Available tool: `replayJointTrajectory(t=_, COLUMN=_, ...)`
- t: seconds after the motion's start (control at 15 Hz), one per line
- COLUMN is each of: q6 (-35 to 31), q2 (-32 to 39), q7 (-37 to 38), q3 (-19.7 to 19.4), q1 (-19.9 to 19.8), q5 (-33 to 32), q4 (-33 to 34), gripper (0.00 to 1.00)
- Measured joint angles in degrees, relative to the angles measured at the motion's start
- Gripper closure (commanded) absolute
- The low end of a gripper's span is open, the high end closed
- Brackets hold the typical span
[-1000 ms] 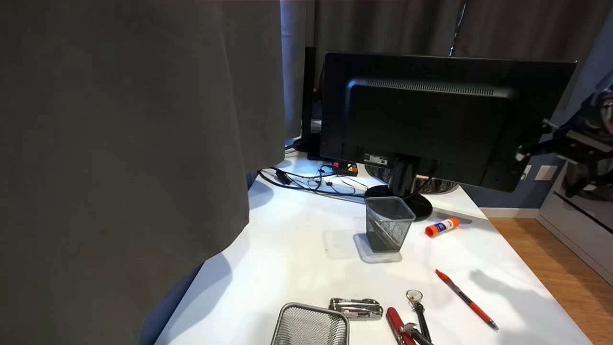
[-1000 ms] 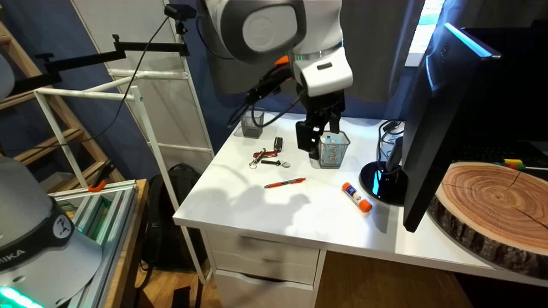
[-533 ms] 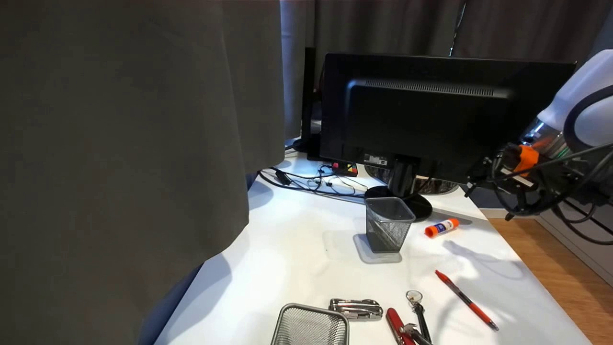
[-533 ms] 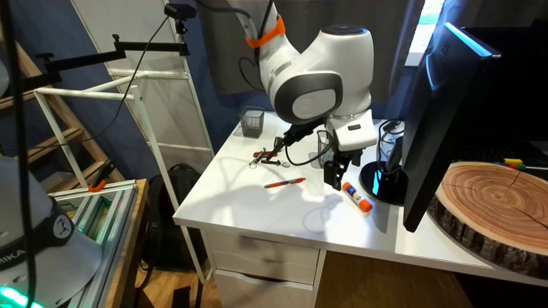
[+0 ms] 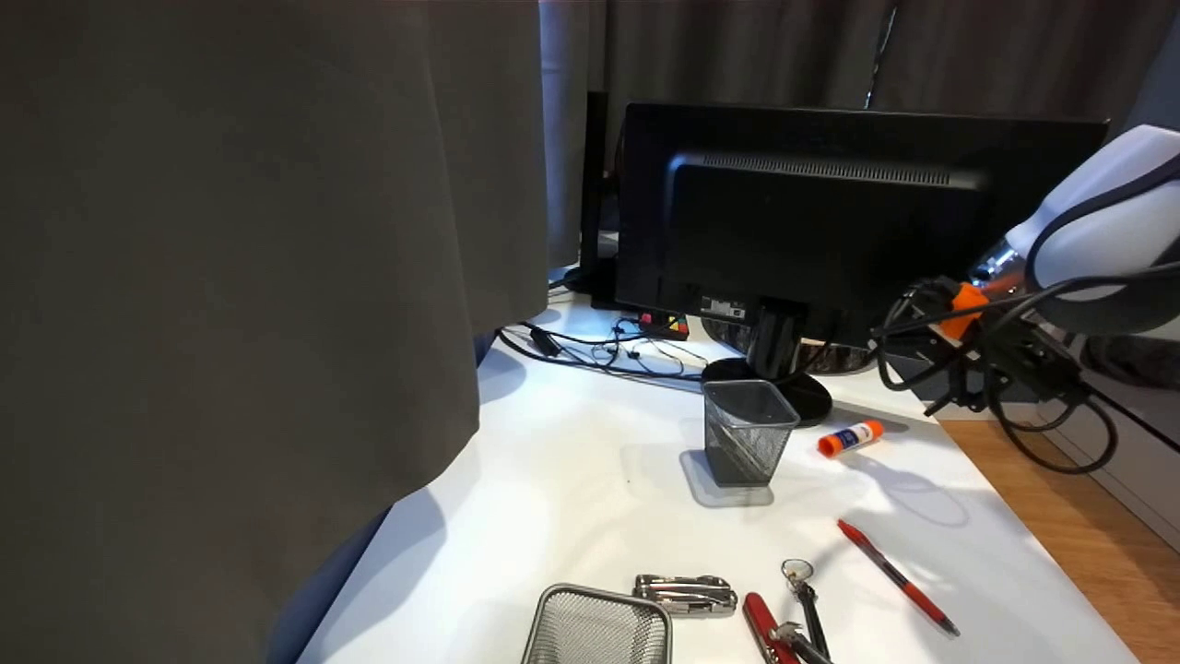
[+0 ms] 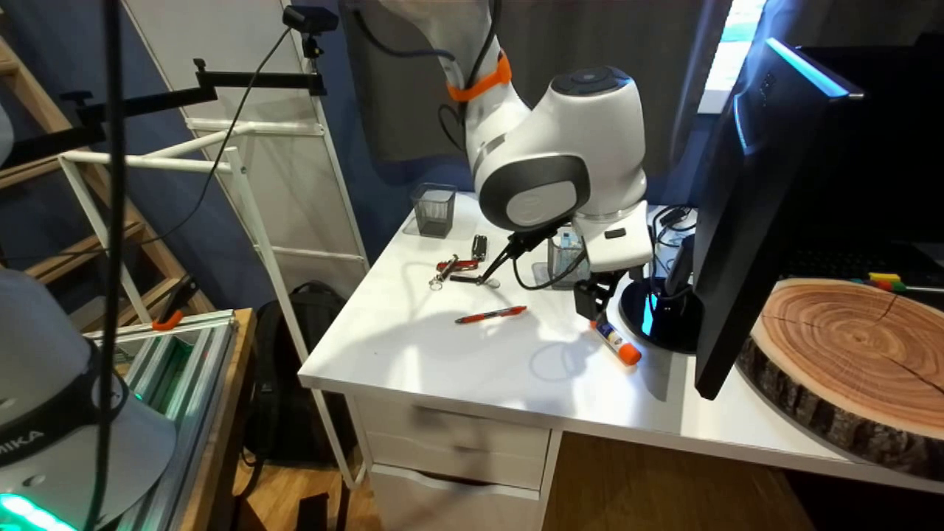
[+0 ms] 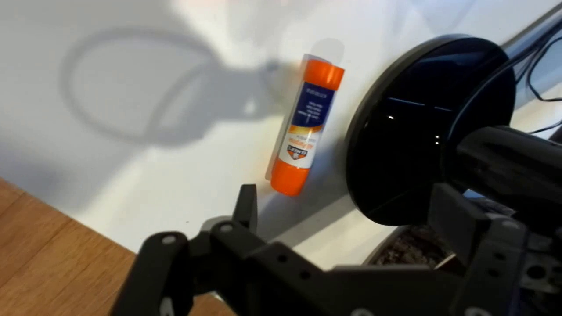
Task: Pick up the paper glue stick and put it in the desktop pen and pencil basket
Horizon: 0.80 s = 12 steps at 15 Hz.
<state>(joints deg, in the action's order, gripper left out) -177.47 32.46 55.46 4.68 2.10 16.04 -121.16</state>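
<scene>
The paper glue stick (image 7: pixel 303 127), orange-ended with a white and blue label, lies on its side on the white desk. It shows in both exterior views (image 5: pixel 850 438) (image 6: pixel 616 343). My gripper (image 7: pixel 347 188) is open and empty above the desk. In the wrist view the stick lies ahead of the fingertips, nearer the left finger and not between them. In an exterior view my gripper (image 6: pixel 596 299) covers the stick's far end. The pen basket, a dark mesh cup (image 5: pixel 749 438), stands upright beside the stick; in an exterior view the arm's cable partly hides the cup (image 6: pixel 564 265).
The monitor's round black base (image 7: pixel 395 145) is close beside the stick. The monitor (image 6: pixel 767 221) rises above it. A red pen (image 5: pixel 899 578), a multitool (image 5: pixel 685 593), a red knife (image 5: pixel 767 627) and a silver mesh tray (image 5: pixel 599 627) are on the desk. A wood slab (image 6: pixel 855 354) lies beyond the monitor.
My gripper has moved away from above the mesh cup toward the glue stick and lower. The arm has swung into view at the right in an exterior view. The stick and cup have not moved.
</scene>
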Motion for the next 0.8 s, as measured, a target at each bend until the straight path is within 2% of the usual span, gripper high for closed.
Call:
replayJointTrajectory(t=0.27, q6=0.3, q2=7.2, q7=0.3, q3=-1.6, q1=2.3, q5=1.8, q4=7.3, gripper=0.0)
replayJointTrajectory(t=0.6, q6=5.9, q2=12.6, q7=3.4, q3=-9.1, q1=8.3, q5=1.9, q4=12.7, gripper=0.01)
replayJointTrajectory(t=0.73, q6=7.1, q2=14.2, q7=4.4, q3=-10.8, q1=9.5, q5=1.9, q4=14.4, gripper=0.07)
replayJointTrajectory(t=0.8, q6=7.7, q2=14.9, q7=4.9, q3=-11.4, q1=9.9, q5=1.9, q4=15.2, gripper=0.19)
